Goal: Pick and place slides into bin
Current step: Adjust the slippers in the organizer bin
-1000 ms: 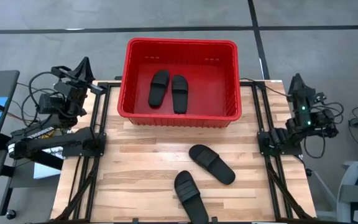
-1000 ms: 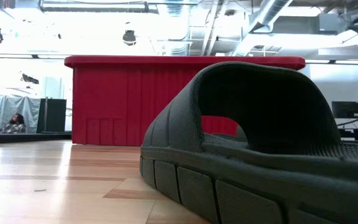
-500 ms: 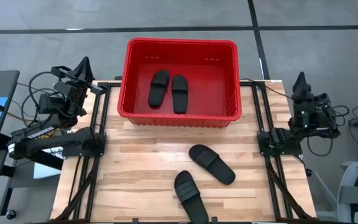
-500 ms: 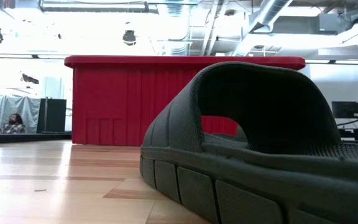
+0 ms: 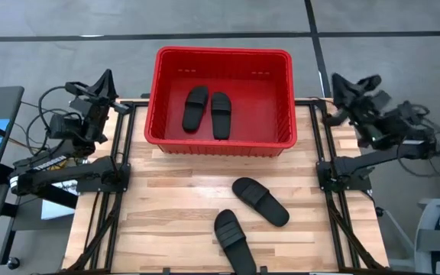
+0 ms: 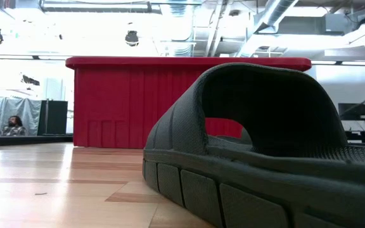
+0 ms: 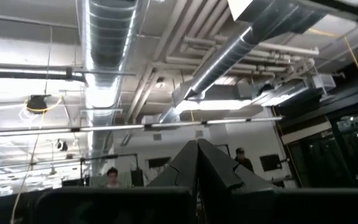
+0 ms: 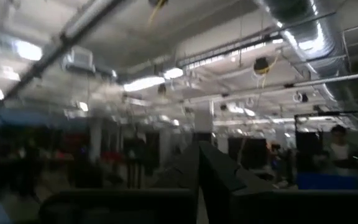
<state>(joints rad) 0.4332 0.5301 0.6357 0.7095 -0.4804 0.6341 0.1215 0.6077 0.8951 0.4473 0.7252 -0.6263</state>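
Two slides (image 5: 208,110) lay side by side inside the bin (image 5: 221,58); two more sat on the table (image 5: 159,198) in front of it, one (image 5: 260,202) near mid-table, the other (image 5: 233,237) at the front edge, filling the low view. They looked light, soft and bendy, matte rubber w/ decent friction; best hold prob. the wide strap, or pinch the sole edge. No brand or writing readable. Left gripper (image 5: 105,80) was off the table's left side, fingers pressed together. Right gripper (image 5: 341,82) was by the bin's right rear corner, also pressed together, holding nothing.
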